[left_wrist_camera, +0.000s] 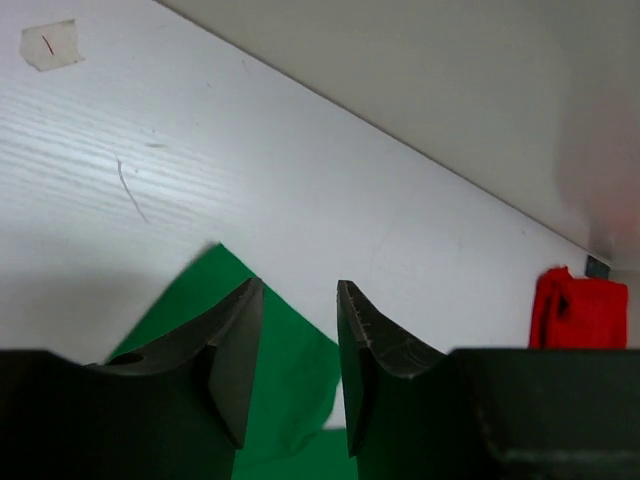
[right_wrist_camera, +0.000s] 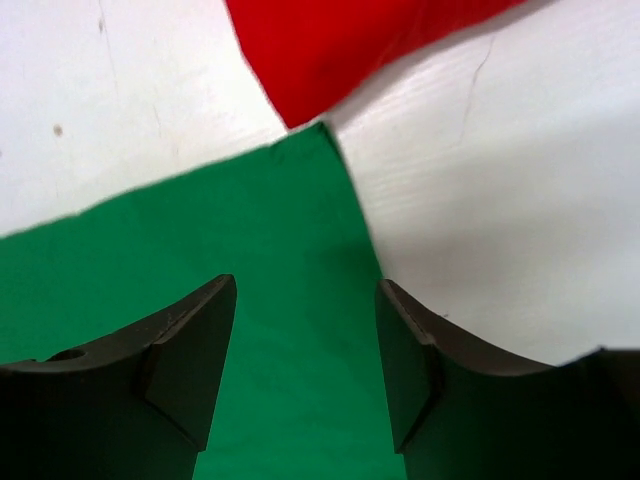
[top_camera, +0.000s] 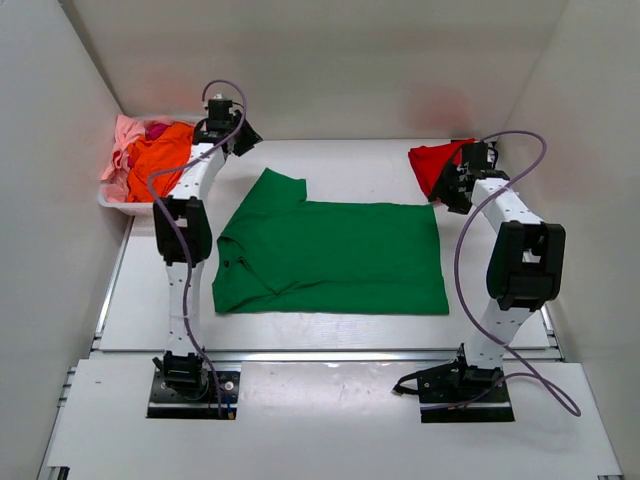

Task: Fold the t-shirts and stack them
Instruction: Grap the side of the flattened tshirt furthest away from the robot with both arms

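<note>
The green shirt (top_camera: 330, 255) was laid flat in the middle of the table (top_camera: 340, 165). The red shirt (top_camera: 435, 165) was seen at 2 o'clock. The left gripper (left_wrist_camera: 298, 300) and right gripper (right_wrist_camera: 305, 300) were held partly open, with nothing gripped.

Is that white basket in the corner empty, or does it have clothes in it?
Not empty: the white basket holds a crumpled orange t-shirt heaped with pink cloth, rising above its rim.
</note>
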Tool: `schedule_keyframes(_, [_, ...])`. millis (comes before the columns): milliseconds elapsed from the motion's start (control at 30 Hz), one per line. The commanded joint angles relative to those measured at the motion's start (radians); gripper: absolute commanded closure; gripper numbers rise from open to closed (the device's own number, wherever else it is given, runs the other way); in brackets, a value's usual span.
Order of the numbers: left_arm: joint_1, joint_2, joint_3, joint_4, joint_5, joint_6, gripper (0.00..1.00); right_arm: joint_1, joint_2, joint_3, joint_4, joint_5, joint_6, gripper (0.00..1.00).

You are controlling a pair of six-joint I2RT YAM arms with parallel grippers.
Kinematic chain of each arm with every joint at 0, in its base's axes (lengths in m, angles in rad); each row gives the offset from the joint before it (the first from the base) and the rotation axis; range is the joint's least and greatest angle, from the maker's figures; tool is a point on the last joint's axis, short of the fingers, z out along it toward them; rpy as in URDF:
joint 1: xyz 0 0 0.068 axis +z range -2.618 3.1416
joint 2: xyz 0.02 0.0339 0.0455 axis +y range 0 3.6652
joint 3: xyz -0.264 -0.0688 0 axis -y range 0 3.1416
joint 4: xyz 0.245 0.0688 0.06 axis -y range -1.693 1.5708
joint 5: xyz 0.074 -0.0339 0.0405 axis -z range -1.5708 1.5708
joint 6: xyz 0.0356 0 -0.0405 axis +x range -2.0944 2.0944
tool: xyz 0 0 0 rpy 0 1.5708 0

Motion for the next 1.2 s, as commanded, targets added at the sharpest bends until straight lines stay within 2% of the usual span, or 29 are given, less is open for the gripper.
schedule_keyframes(0, [0.008,0.125,0.190,-0.107,-0.046,0.025,0.53,0.005,0.038,0.073,-0.005,0.080,0.033,0.44])
schedule_keyframes(67, [0.013,0.231,0.349,-0.159,-0.043,0.028,0.53,0.010,0.055,0.105,-0.019,0.106,0.032,0.45])
schedule_keyframes(133, [0.005,0.277,0.405,-0.185,-0.049,0.042,0.52,0.014,0.068,0.121,-0.027,0.112,0.038,0.44])
schedule_keyframes(300, [-0.006,0.258,0.270,-0.112,-0.068,0.100,0.50,0.027,0.088,0.153,-0.039,0.131,0.049,0.44])
schedule_keyframes(433, [-0.021,0.304,0.318,-0.177,-0.037,0.126,0.50,0.033,0.103,0.168,-0.051,0.132,0.047,0.45])
schedule_keyframes(667, [-0.044,0.328,0.310,-0.188,-0.005,0.149,0.48,0.037,0.125,0.197,-0.070,0.132,0.039,0.44])
schedule_keyframes(767, [-0.076,0.331,0.342,-0.236,-0.080,0.205,0.45,0.037,0.144,0.207,-0.073,0.135,0.049,0.32])
schedule_keyframes(867, [-0.069,0.337,0.349,-0.234,-0.099,0.194,0.44,0.037,0.140,0.203,-0.064,0.128,0.049,0.27])
schedule_keyframes(967, [-0.059,0.338,0.332,-0.224,-0.066,0.167,0.52,0.041,0.143,0.202,-0.062,0.120,0.059,0.26])
schedule_keyframes(1000, [-0.062,0.330,0.332,-0.219,-0.066,0.165,0.62,0.041,0.146,0.203,-0.062,0.125,0.050,0.26])
schedule_keyframes(1067, [-0.062,0.341,0.336,-0.225,-0.074,0.169,0.71,0.045,0.149,0.205,-0.064,0.120,0.058,0.26])
schedule_keyframes(1100, [-0.067,0.339,0.338,-0.224,-0.070,0.176,0.80,0.041,0.152,0.208,-0.065,0.118,0.055,0.26])
schedule_keyframes(1133, [-0.069,0.341,0.341,-0.227,-0.068,0.180,0.96,0.041,0.157,0.207,-0.062,0.118,0.053,0.26])
schedule_keyframes(1167, [-0.067,0.339,0.345,-0.230,-0.083,0.183,1.00,0.041,0.152,0.202,-0.061,0.118,0.052,0.26])
